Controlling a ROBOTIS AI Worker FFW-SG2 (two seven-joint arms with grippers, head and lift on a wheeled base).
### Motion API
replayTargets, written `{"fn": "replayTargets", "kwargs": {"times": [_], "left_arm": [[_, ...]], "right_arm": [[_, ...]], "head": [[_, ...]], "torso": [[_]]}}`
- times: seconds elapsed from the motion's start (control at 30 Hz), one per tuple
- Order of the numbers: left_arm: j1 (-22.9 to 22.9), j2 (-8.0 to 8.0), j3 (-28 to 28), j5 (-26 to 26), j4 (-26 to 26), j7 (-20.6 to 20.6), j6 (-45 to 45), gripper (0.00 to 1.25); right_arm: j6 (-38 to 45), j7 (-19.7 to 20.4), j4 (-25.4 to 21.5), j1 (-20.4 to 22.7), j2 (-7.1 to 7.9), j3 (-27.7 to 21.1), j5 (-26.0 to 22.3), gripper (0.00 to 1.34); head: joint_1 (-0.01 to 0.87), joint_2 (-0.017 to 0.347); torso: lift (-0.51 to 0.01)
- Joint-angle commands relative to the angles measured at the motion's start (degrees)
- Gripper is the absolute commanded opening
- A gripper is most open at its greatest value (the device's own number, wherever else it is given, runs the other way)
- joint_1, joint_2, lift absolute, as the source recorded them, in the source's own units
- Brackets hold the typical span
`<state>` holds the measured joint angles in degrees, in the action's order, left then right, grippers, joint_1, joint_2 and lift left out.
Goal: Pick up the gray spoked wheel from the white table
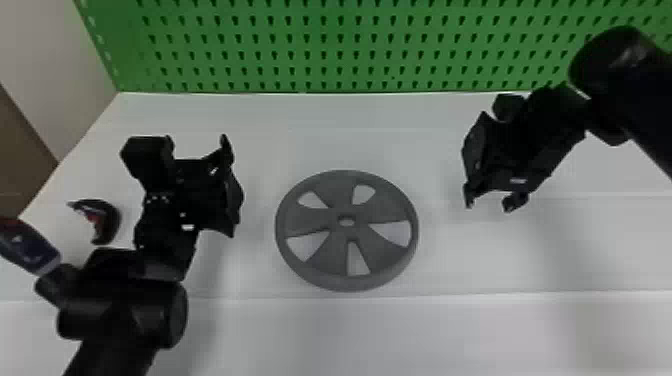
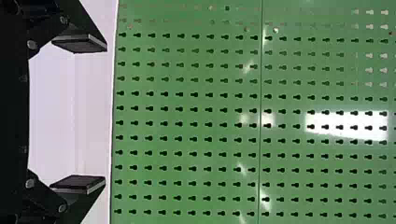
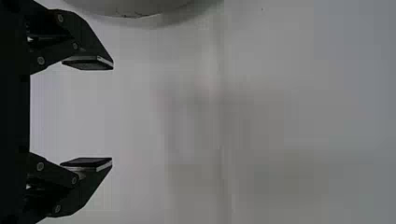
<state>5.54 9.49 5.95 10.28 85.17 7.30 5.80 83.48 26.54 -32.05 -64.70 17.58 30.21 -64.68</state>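
The gray spoked wheel (image 1: 345, 252) lies flat on the white table (image 1: 300, 130), in the middle of the head view. My left gripper (image 1: 232, 185) is above the table to the wheel's left, apart from it. In the left wrist view my left gripper (image 2: 79, 114) is open with nothing between its pads. To the wheel's right, my right gripper (image 1: 487, 200) hangs over the table without touching it. The right wrist view has my right gripper (image 3: 88, 114) open and holding nothing, with part of the wheel's rim (image 3: 135, 7) beyond one finger.
A green pegboard (image 1: 320, 45) rises along the table's back edge. At the far left, behind my left arm, lies a small dark curved object with red on it (image 1: 102, 220). A dark blue and red item (image 1: 27, 247) shows beside the left forearm.
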Motion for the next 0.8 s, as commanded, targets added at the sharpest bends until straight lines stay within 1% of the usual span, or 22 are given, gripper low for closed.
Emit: {"fn": "replayTargets", "kwargs": {"times": [0.0,0.2,0.33,0.43,0.63,0.77], "left_arm": [[0.0,0.0,-0.1,0.1,0.0,0.0,0.0,0.98],[0.0,0.0,-0.1,0.1,0.0,0.0,0.0,0.98],[0.0,0.0,-0.1,0.2,0.0,0.0,0.0,0.98],[0.1,0.0,-0.1,0.3,0.0,0.0,0.0,0.98],[0.2,0.0,-0.1,0.3,0.0,0.1,0.0,0.98],[0.1,0.0,-0.1,0.3,0.0,0.1,0.0,0.98]], "right_arm": [[-0.2,0.0,-0.2,-0.2,-0.17,1.9,-1.5,0.81],[-0.9,0.0,-2.5,-0.5,-0.44,7.3,-5.7,0.81],[-1.6,0.0,-5.7,-1.0,-0.44,13.5,-8.5,0.81],[-2.0,0.0,-7.1,-1.3,-0.44,16.5,-10.7,0.81],[-2.3,-0.1,-9.7,-1.7,-0.52,20.9,-14.0,0.81],[-2.3,-0.1,-11.5,-1.9,-0.44,23.1,-15.7,0.81]], "head": [[0.806,0.044],[0.806,0.044],[0.806,0.044],[0.806,0.044],[0.806,0.044],[0.806,0.044]], "torso": [[-0.098],[-0.098],[-0.098],[-0.098],[-0.098],[-0.098]]}}
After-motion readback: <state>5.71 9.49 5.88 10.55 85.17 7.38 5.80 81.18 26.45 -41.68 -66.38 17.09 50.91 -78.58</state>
